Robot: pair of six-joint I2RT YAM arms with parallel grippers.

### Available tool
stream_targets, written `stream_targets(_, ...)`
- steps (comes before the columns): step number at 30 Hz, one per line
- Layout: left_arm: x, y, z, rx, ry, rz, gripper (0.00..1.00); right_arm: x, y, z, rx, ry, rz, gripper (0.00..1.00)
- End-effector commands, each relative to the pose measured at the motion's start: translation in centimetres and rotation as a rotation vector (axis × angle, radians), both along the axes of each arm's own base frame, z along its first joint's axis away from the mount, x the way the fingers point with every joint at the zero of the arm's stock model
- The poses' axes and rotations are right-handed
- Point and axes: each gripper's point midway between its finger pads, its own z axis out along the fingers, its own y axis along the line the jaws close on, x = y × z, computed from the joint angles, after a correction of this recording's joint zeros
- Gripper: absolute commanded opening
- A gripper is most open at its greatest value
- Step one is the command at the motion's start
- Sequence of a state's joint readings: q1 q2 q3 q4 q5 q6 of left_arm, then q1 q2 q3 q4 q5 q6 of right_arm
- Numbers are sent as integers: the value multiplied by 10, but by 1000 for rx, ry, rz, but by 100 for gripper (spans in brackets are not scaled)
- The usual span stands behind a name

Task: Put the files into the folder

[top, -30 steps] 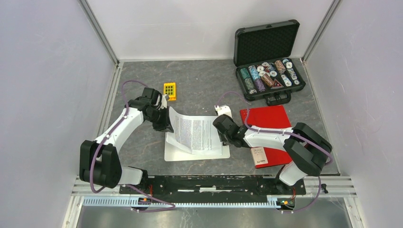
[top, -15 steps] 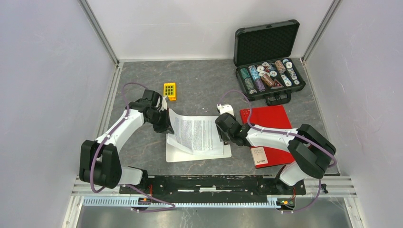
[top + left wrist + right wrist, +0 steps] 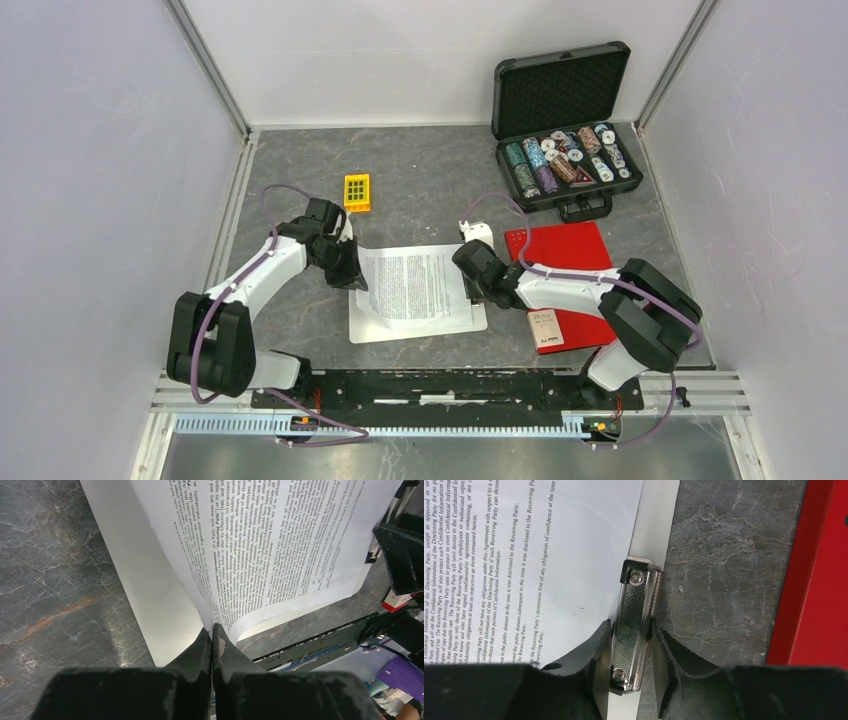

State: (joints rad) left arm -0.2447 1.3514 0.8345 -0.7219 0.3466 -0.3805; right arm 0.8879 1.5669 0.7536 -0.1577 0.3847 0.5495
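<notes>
Files (image 3: 415, 285) are not yet in the red folder (image 3: 565, 260), which lies closed. Your left gripper (image 3: 212, 635) pinches their edge, and your right gripper (image 3: 631, 655) clamps the metal clip (image 3: 636, 615) of the clipboard (image 3: 400, 328).

Bright, even overhead light, soft shadows; the metal clip (image 3: 634, 625) glints; wrist views blur along the bottom.

open chip case (image 3: 560, 95) far right | yellow gridded block (image 3: 357, 190) | white clipboard (image 3: 420, 329)
</notes>
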Motion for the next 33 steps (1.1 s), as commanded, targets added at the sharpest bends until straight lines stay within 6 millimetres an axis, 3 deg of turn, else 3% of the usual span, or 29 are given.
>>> stream_targets(1,10,4,-4,42,-10,56,6,-8,-11,-15,6,29,-44,29)
stream_targets(5,12,9,-6,72,-16,69,8,-13,-12,-18,57,34,-52,12)
stream_targets(9,14,15,-7,112,-12,87,13,-18,-10,-19,102,44,-51,3)
stream_targets(12,16,13,-5,102,-22,103,29,-19,-11,-19,119,44,-51,0)
stream_targets(14,16,11,-3,87,-33,107,32,-19,-12,-19,127,44,-55,0)
stream_targets(25,9,4,-10,40,-3,146,21,-20,-17,-22,204,47,-92,0)
stream_targets(33,4,-1,-12,-6,3,185,19,-20,-19,-24,232,57,-117,0)
